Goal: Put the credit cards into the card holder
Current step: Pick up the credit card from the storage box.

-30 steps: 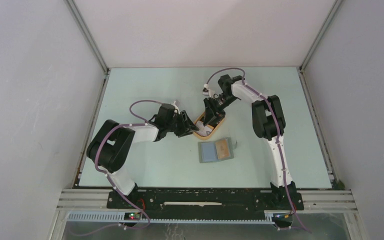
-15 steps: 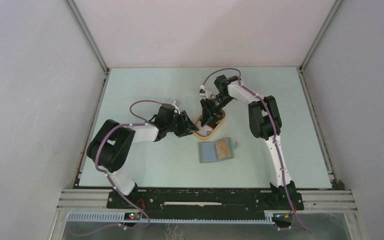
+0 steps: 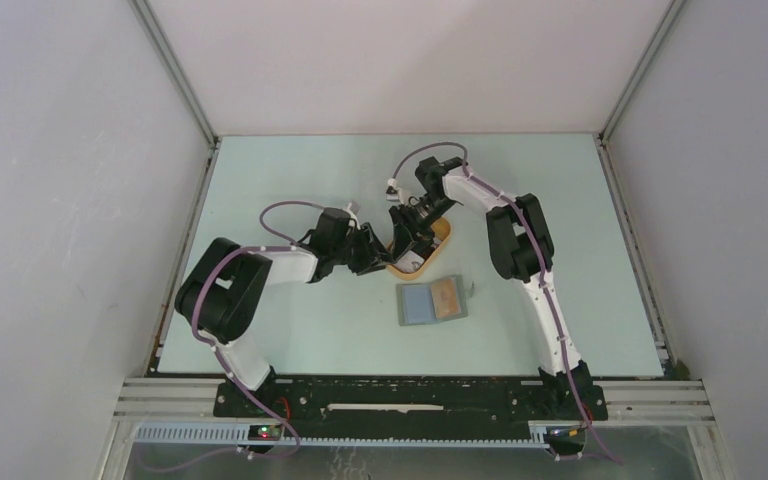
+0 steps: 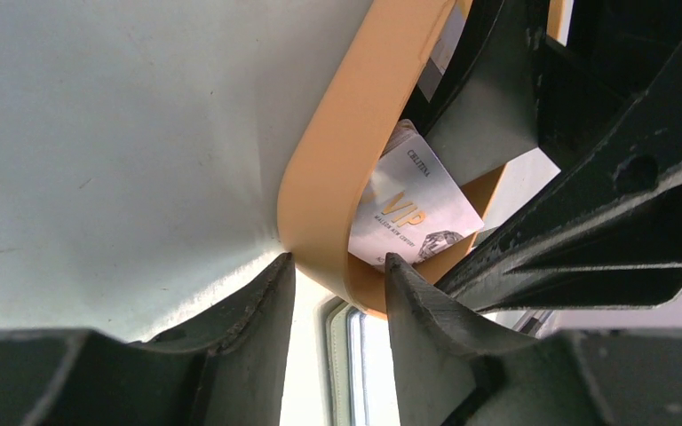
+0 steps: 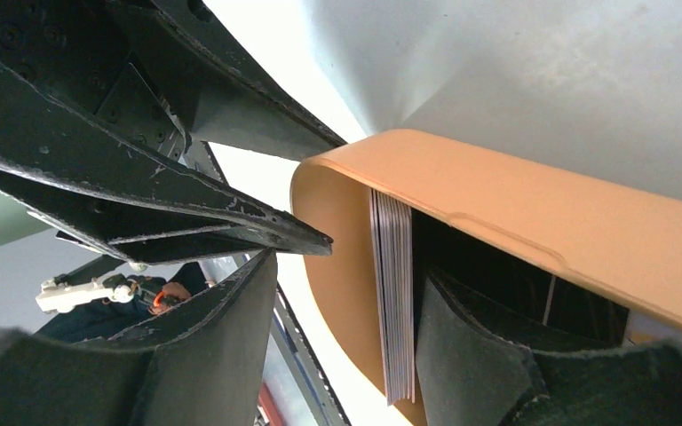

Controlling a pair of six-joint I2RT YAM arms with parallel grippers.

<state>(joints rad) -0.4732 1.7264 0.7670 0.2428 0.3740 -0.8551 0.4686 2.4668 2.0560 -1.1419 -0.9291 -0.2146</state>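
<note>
1. The credit cards (image 5: 397, 302) stand on edge as a tight stack inside the orange tray (image 4: 355, 115), which sits about midway between the far and near edges of the table (image 3: 290, 170). A whitish card (image 4: 413, 213) leans at the tray's end beside the left arm.
2. The card holder (image 3: 420, 305) lies open and flat between the tray and the table's near edge, apart from both arms. A tan patch on its right half may be a card, but it is too small to tell.
3. The left gripper (image 4: 337, 266) is closing on the tray's rounded end wall, one finger outside and one inside, seemingly to steady it.
4. The right gripper (image 5: 348, 275) has its jaws apart. One finger is inside against the stack, and the other is outside the tray wall with a gap showing.
5. Closing like this would pinch the wall and cards together, so a lift could drag the tray against the left arm's fingers or tip it.
6. The cards look thin and slick, so a grip may take several at once, or fan and drop them.
7. Both grippers crowd one end of the tray, and a small shift could knock their fingers together.
</note>
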